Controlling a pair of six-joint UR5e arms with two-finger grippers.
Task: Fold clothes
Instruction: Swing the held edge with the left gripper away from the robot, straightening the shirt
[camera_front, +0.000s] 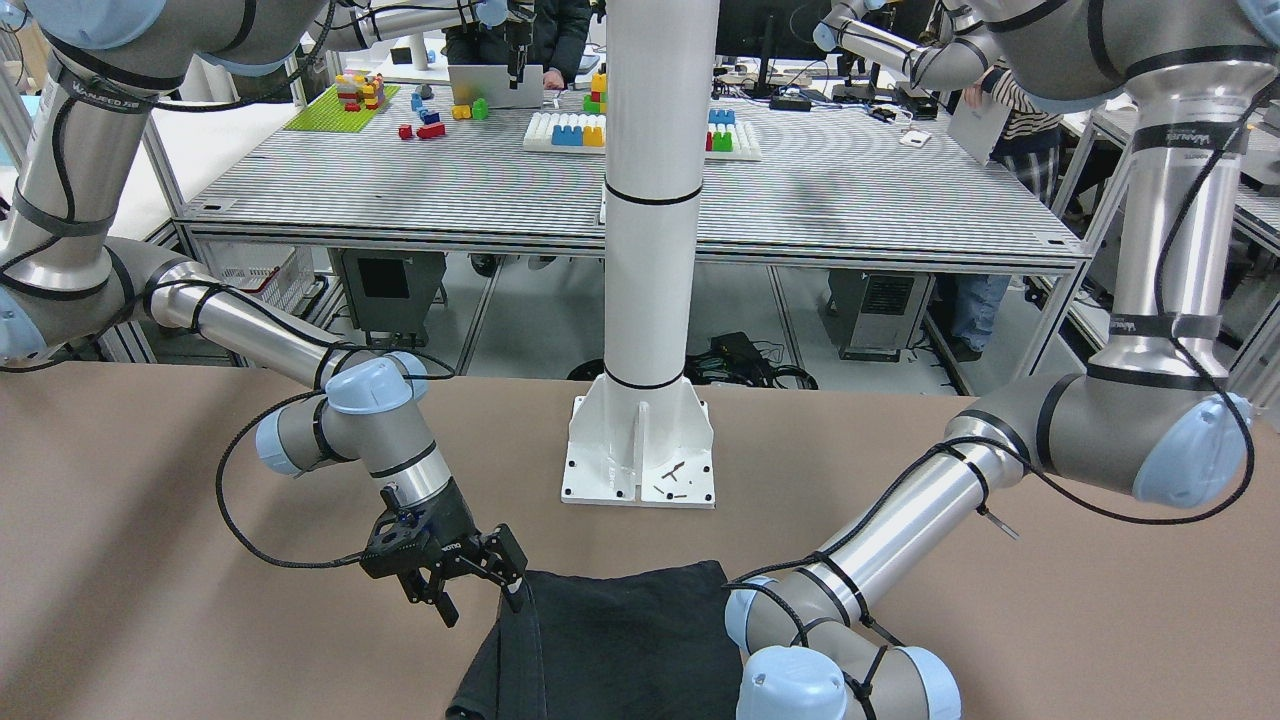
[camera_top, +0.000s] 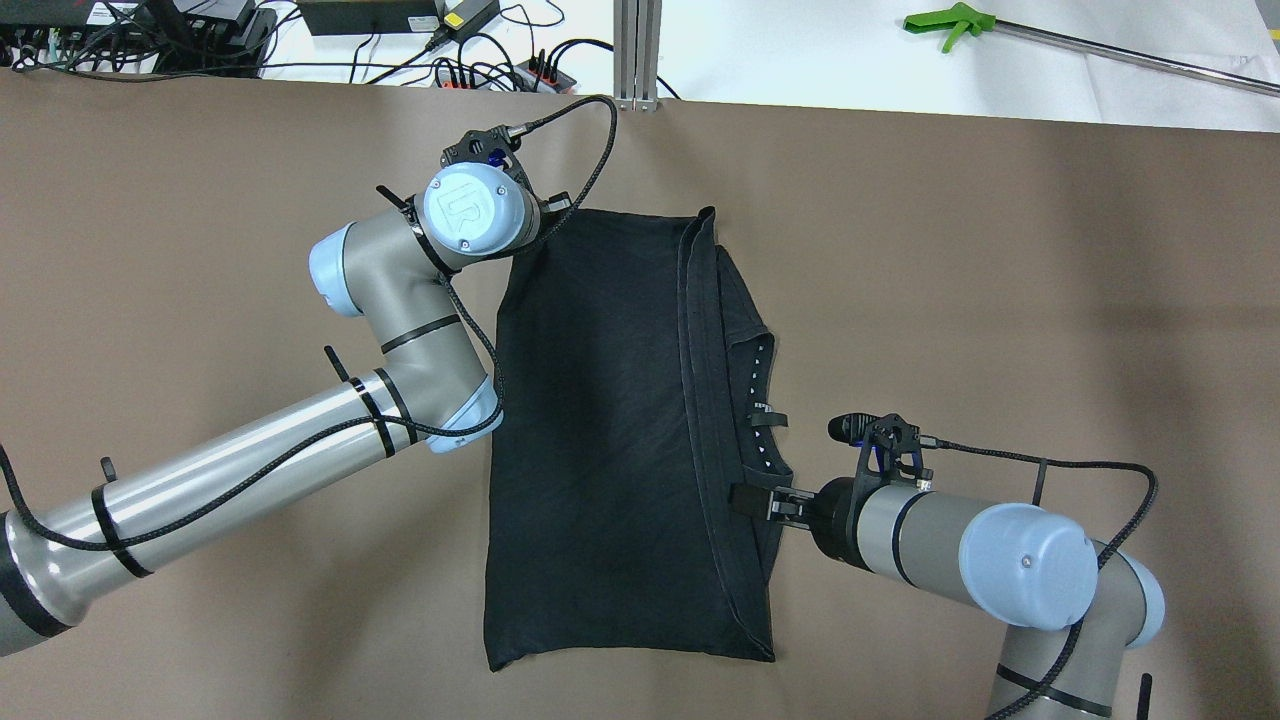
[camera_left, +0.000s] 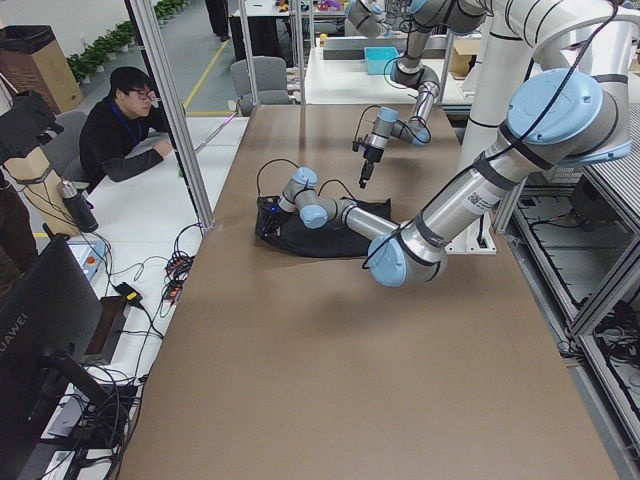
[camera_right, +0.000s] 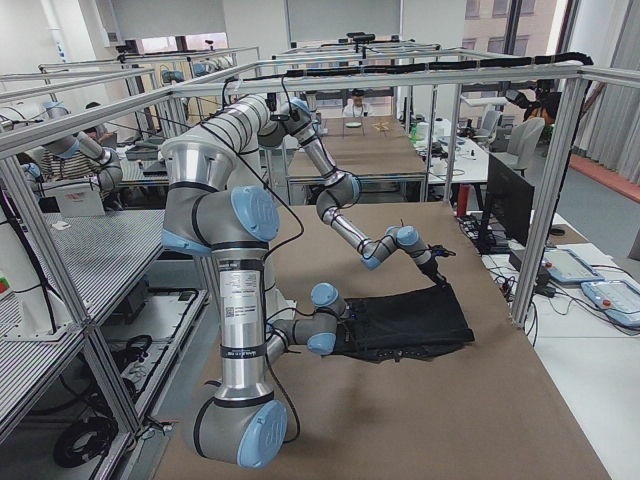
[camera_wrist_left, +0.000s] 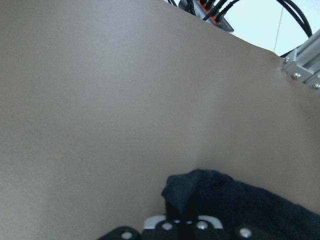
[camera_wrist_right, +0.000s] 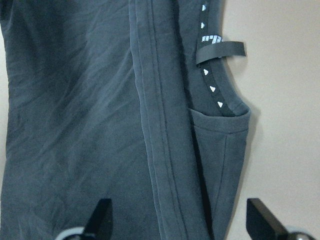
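The black garment (camera_top: 620, 430) lies folded on the brown table; a folded-over band runs down its right side, and the collar with its label (camera_wrist_right: 220, 50) shows there. My right gripper (camera_top: 745, 500) is open, its jaws wide apart over the garment's right edge; it also shows in the front view (camera_front: 483, 600) and in its wrist view (camera_wrist_right: 182, 225). My left wrist (camera_top: 468, 208) covers the garment's far left corner. In the left wrist view my left gripper (camera_wrist_left: 187, 217) is shut on that bunched, slightly raised corner (camera_wrist_left: 192, 187).
The white pillar's base plate (camera_front: 640, 450) stands on the robot's side of the garment. Cables and power strips (camera_top: 480, 70) lie beyond the table's far edge. A green grabber tool (camera_top: 960, 20) lies at the far right. An operator (camera_left: 125, 125) sits off the table.
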